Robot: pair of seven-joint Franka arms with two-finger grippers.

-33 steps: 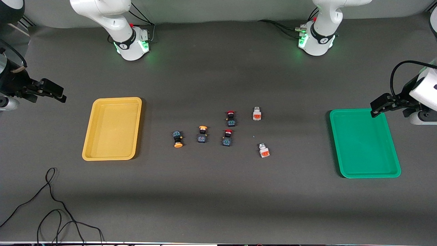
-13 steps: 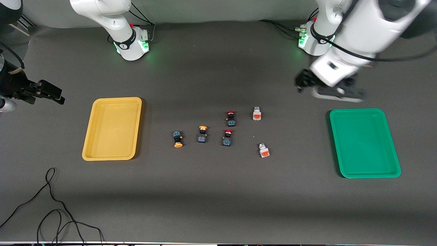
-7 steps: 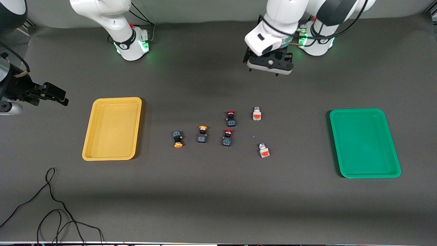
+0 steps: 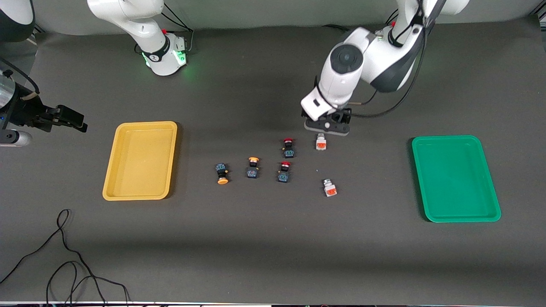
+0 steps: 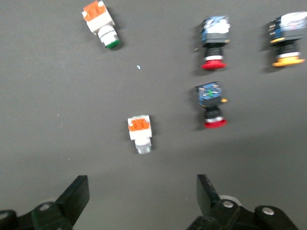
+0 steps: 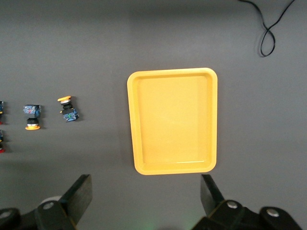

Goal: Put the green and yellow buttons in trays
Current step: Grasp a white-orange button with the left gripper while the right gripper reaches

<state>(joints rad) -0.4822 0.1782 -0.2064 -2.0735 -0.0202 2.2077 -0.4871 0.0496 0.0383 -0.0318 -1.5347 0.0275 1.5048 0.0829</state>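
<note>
Left gripper [image 4: 326,126] hangs open-fingered over a white-silver, orange-blocked push-button switch [image 4: 320,142], right gripper [image 4: 70,121] waits unclenched, and the shallow yellow plastic tray [image 4: 140,124] and green plastic tray [image 4: 448,138] lie unfilled, nothing yet placed.

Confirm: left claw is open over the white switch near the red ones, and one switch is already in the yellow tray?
Not quite. The yellow tray holds nothing, as the right wrist view shows; no switch is in it. The rest holds: the left claw is open over the white switch near the red ones.

Shallow yellow plastic tray [image 4: 140,160], shallow green plastic tray [image 4: 455,179], orange-yellow-capped black-blue switches [image 4: 252,167], red-capped black-blue switches [image 4: 288,147], white-silver orange-blocked switches [image 4: 320,141], dark grey table [image 4: 264,243]
</note>
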